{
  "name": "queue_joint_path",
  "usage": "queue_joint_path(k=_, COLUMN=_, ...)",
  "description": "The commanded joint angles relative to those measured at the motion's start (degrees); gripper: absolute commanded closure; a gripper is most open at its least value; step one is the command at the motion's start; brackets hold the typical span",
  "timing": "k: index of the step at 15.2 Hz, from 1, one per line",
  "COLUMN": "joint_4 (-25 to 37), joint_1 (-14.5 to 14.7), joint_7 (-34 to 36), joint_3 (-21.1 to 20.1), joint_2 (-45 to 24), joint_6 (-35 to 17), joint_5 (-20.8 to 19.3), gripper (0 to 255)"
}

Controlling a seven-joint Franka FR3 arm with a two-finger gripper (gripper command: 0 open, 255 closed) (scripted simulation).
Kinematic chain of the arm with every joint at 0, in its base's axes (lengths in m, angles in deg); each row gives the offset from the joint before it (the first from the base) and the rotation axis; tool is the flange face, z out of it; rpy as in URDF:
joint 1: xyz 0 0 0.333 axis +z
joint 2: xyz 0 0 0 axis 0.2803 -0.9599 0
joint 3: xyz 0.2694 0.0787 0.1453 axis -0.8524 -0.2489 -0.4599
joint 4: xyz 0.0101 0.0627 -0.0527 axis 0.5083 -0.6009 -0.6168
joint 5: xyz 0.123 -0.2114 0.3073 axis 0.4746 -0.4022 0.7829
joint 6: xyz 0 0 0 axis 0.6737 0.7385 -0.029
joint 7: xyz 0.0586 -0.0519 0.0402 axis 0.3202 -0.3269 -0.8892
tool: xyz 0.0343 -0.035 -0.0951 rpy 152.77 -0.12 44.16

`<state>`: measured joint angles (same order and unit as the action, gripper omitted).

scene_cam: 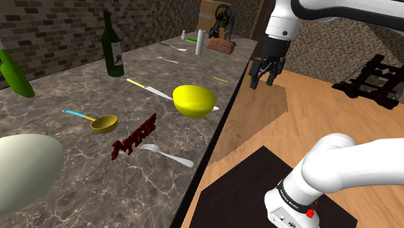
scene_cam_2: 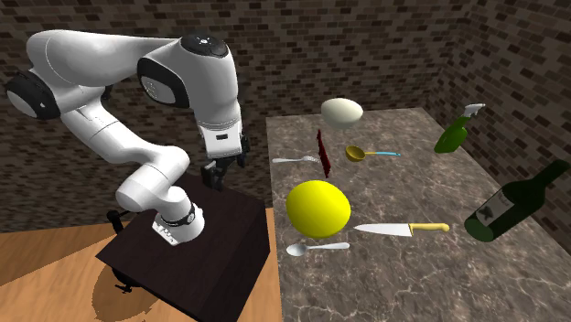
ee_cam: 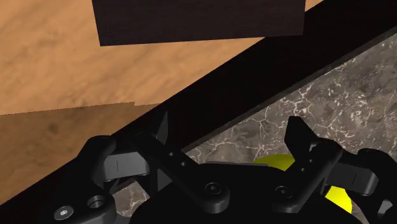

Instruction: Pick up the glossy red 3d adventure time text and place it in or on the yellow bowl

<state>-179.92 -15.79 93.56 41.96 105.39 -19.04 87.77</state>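
Note:
The glossy red 3D text (scene_cam: pixel 134 136) stands on edge on the marble counter, between a small scoop and a fork; it also appears as a thin dark-red strip (scene_cam_2: pixel 321 153). The yellow bowl (scene_cam: pixel 194 100) sits nearer the counter's edge, open side up (scene_cam_2: pixel 318 208). My black gripper (scene_cam: pixel 264 76) hangs open beyond the counter's edge, above the wooden floor, level with the bowl and apart from it. From the wrist the fingers stand apart around nothing (ee_cam: pixel 229 127), and a patch of the yellow bowl (ee_cam: pixel 280 162) peeks out behind the hand.
On the counter lie a fork (scene_cam: pixel 167 155), a yellow-handled knife (scene_cam: pixel 147 89), a blue-handled scoop (scene_cam: pixel 103 123), a dark green wine bottle (scene_cam: pixel 112 45), a green spray bottle (scene_cam: pixel 16 74) and a large whitish egg shape (scene_cam: pixel 22 171). The black stand (scene_cam: pixel 259 188) is beside the counter.

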Motion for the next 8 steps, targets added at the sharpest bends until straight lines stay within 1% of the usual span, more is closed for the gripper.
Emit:
queue_joint_path(k=1, joint_4=0.0, joint_1=0.0, joint_7=0.0, joint_3=0.0, joint_2=0.0, joint_6=0.0, joint_5=0.0, gripper=0)
queue_joint_path(k=5, joint_4=-2.26, joint_1=-0.02, joint_7=10.45, joint_3=-5.99, joint_2=0.31, joint_6=-2.58, joint_5=4.54, gripper=0)
queue_joint_path(k=8, joint_4=-2.93, joint_1=-0.08, joint_7=18.23, joint_3=-10.63, joint_2=-0.69, joint_6=-4.96, joint_5=7.8, gripper=0)
